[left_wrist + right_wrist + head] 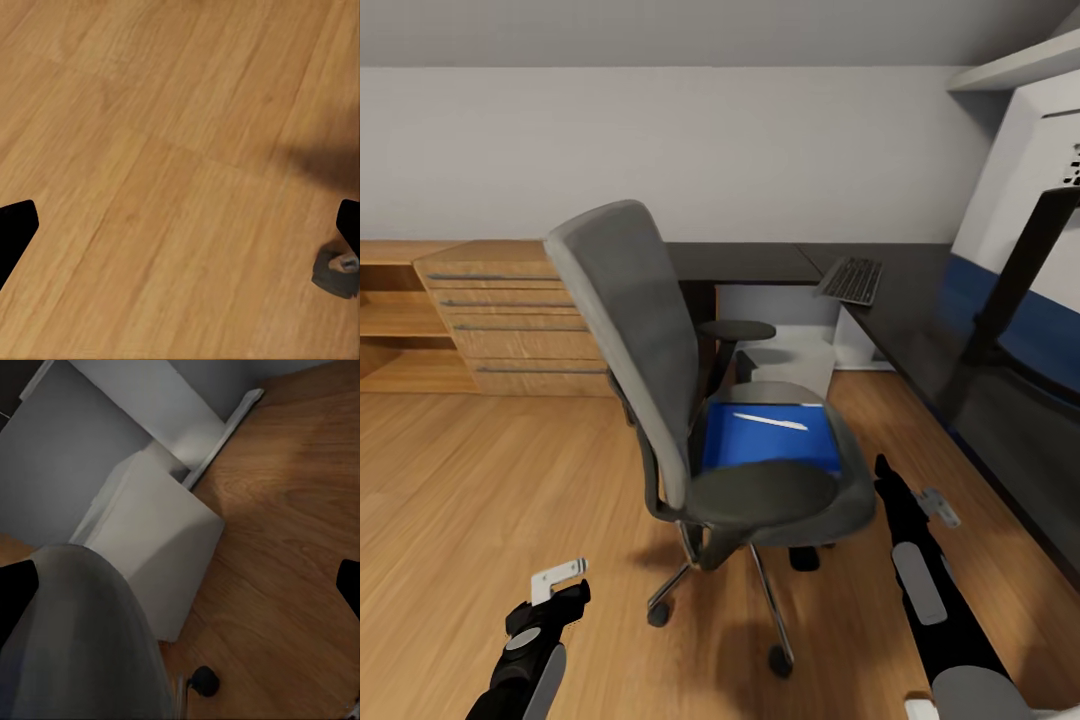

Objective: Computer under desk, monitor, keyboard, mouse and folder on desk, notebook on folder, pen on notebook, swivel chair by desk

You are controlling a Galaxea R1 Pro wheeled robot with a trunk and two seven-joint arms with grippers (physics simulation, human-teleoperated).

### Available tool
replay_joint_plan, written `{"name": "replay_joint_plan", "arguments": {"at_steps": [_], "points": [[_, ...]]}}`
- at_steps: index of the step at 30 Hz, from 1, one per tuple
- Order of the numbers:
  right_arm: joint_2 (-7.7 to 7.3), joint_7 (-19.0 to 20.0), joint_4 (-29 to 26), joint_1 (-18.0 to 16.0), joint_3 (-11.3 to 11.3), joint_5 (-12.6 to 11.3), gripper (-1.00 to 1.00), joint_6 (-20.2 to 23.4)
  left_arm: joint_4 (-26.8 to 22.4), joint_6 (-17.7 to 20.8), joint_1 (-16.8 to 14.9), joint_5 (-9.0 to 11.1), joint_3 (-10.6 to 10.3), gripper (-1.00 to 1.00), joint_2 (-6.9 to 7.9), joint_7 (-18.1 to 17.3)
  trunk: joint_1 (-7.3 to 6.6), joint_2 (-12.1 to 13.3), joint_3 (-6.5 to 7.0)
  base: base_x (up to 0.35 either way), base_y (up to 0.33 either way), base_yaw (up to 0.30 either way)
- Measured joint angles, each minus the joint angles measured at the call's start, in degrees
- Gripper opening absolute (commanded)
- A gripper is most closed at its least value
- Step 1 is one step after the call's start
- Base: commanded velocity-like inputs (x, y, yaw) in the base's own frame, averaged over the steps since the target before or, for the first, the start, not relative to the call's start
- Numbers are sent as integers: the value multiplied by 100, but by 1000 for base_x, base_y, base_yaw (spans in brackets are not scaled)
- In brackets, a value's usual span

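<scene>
- The left gripper (565, 580) hangs low over bare wooden floor (480, 480), holding nothing. In its wrist view the two black fingertips (15, 225) sit far apart at the picture's edges, so its jaws are spread wide.
- The right gripper (915, 495) is also spread and holds nothing. It hovers just beside the seat of the chair (660, 400), between the chair and the desk (920, 320).
- Both forearms are black with grey panels. They reach forward from the bottom of the head view, the left one low and short, the right one stretched further.
- The chair is grey fabric with a tall curved back, a rounded armrest and a chrome star base on black casters.
- The folder (770, 445), flat and bright blue, lies on the seat. The thin white pen (770, 421) lies at a slant on top of it.
- The desk is smooth and black, L-shaped, running along the back wall and down the right side.
- The keyboard (852, 279) lies on the desk near its corner.
- A black slanted stand (1020, 270) rises from the desk at right.
- The pale boxy computer (157, 547) stands on the floor under the desk.
- A light wooden chest (510, 315) stands against the wall at left.
- Open floor lies left of the chair.
</scene>
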Motion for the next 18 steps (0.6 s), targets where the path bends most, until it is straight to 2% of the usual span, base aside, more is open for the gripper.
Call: {"name": "replay_joint_plan", "arguments": {"at_steps": [6, 9, 18], "points": [[-1, 3, 2, -1, -85, 6, 100, 215, 0, 0, 1, 2, 3, 100, 1, 0, 1, 0, 0, 169, 0, 0], [-1, 15, -30, -3, -91, 16, 100, 602, 1, 0, 1, 6, 9, 100, 5, 8, 2, -1, 1, 14, 0, 0], [57, 24, -19, 0, -67, 6, 100, 656, -14, 0, 0, 6, 16, 100, 7, 0, 3, 0, 0, 0, 0, 0]]}}
